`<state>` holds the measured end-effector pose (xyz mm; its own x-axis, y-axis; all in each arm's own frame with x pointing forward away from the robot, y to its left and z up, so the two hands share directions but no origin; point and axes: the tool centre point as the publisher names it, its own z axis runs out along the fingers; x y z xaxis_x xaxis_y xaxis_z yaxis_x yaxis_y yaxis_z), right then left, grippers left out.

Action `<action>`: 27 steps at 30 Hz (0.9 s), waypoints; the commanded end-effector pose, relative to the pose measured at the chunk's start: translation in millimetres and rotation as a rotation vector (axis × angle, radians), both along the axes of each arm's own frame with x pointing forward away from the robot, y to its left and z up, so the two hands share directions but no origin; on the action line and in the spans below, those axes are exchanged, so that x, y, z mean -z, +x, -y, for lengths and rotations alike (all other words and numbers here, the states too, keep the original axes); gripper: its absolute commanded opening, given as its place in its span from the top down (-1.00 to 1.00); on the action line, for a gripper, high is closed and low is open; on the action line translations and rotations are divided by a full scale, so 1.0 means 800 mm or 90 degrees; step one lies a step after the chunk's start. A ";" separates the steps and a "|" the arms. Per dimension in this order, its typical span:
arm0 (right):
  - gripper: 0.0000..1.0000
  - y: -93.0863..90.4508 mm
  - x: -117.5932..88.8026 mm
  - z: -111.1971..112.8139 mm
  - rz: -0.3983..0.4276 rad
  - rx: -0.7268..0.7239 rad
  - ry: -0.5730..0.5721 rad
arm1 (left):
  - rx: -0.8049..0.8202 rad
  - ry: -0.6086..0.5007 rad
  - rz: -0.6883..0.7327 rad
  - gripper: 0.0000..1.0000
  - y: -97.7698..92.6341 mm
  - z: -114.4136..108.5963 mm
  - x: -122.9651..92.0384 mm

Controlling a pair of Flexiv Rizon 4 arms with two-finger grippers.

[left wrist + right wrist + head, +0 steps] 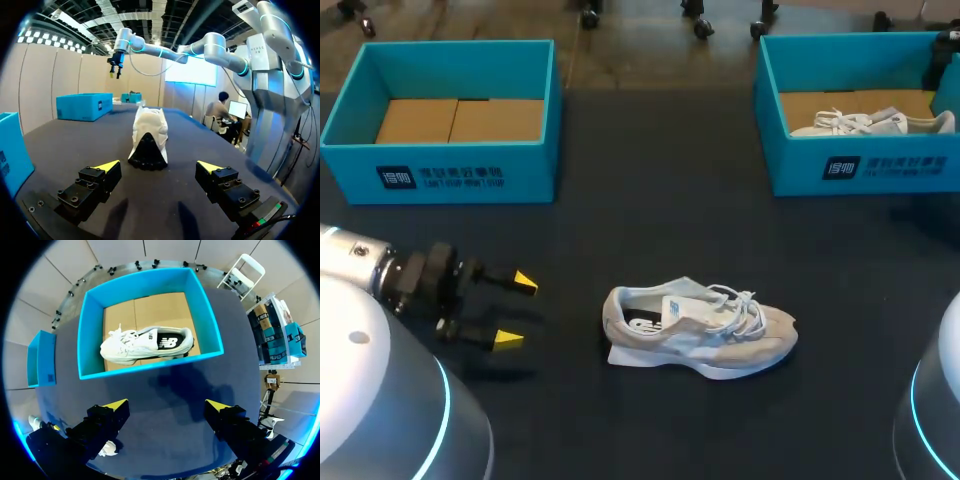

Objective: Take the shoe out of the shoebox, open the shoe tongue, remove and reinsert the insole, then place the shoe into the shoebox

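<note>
One dark table (650, 200) carries everything I am working with. At its far left stands the left shoebox (440, 175), blue and open-topped, showing only its brown cardboard floor. At the far right stands the right shoebox (880, 170), the same blue, with a white second shoe (870, 123) standing on its sole on the cardboard inside.

The loose shoe (700, 327), pale grey and white, rests on the table near the middle, well apart from both boxes. Its toe points right and its heel points left, the laces are slack and the tongue's labelled face shows in the opening.

The left gripper (517, 311) hangs low at the near left, level with the shoe's heel and apart from it. Its yellow-tipped fingers are spread wide and hold nothing. In my left wrist camera the heel sits straight ahead, between the lines of the two fingers.

The right gripper (166, 405) hovers high above the table, just on the near side of the right shoebox. Its fingers are likewise wide apart and empty, with the boxed shoe ahead of them.
</note>
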<state>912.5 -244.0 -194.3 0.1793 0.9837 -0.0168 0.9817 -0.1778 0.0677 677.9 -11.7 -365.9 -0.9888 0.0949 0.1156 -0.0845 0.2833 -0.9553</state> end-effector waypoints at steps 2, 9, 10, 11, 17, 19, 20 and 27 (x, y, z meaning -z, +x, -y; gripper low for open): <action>-1.00 0.000 0.000 0.000 0.000 0.001 -0.001 | -0.025 -0.005 0.002 -1.00 -0.011 0.014 0.005; -1.00 0.000 0.000 0.000 0.000 0.001 -0.001 | -0.035 -0.001 0.014 -1.00 -0.017 0.029 0.014; -1.00 0.000 0.000 0.000 0.000 0.001 -0.001 | -0.040 0.000 0.012 -1.00 -0.017 0.032 0.016; -1.00 0.000 0.000 0.000 0.000 0.001 -0.001 | -0.037 0.000 0.010 -1.00 -0.017 0.034 0.018; -1.00 0.000 0.000 0.000 0.000 0.001 -0.001 | -0.043 0.003 0.013 -1.00 -0.016 0.054 0.026; -1.00 0.000 0.000 0.000 0.000 0.001 -0.001 | -0.046 0.000 0.015 -1.00 -0.015 0.061 0.028; -1.00 0.000 0.000 0.000 0.000 0.001 -0.001 | -0.045 -0.002 0.013 -1.00 -0.015 0.063 0.029; -1.00 0.000 0.000 0.000 0.000 0.001 -0.001 | -0.044 0.012 0.017 -1.00 -0.014 0.070 0.025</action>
<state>912.5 -244.0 -194.3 0.1792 0.9837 -0.0168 0.9818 -0.1777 0.0676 665.4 -66.9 -387.9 -0.9958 0.0235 0.0890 -0.0783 0.2925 -0.9531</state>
